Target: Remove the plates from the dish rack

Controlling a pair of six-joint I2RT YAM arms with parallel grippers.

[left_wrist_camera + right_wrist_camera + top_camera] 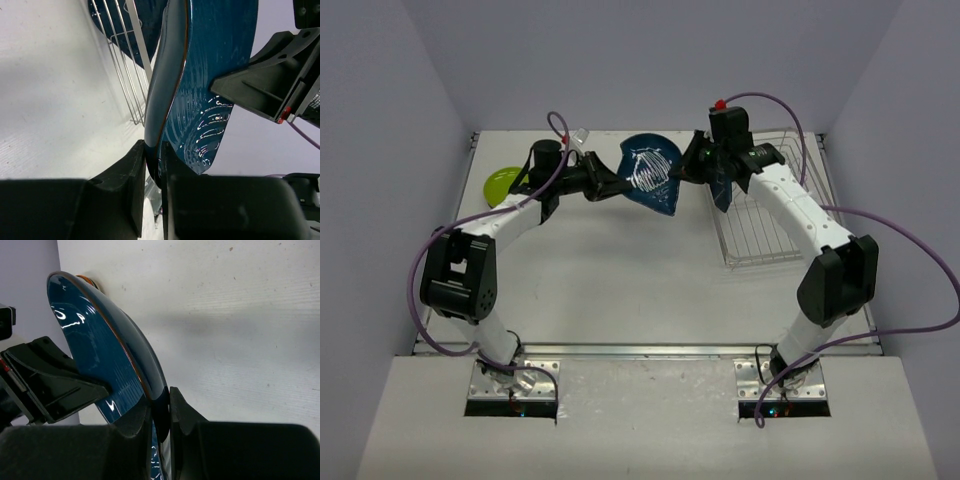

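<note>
A dark blue plate (pixel 650 172) is held in the air, on edge, between both arms at the back middle of the table. My left gripper (pixel 616 186) is shut on its left rim, which shows clamped in the left wrist view (pixel 152 161). My right gripper (pixel 692 165) is shut on its right rim, clamped in the right wrist view (pixel 162 409). The dish rack (pixel 765 225) lies at the right. A second dark blue plate (pixel 721 190) stands at its left end. A lime green plate (pixel 500 183) lies on the table at the far left.
The rack's wires (pixel 125 70) show just behind the held plate in the left wrist view. A sliver of orange (pixel 86 280) peeks past the plate's top rim in the right wrist view. The back wall is close behind both grippers.
</note>
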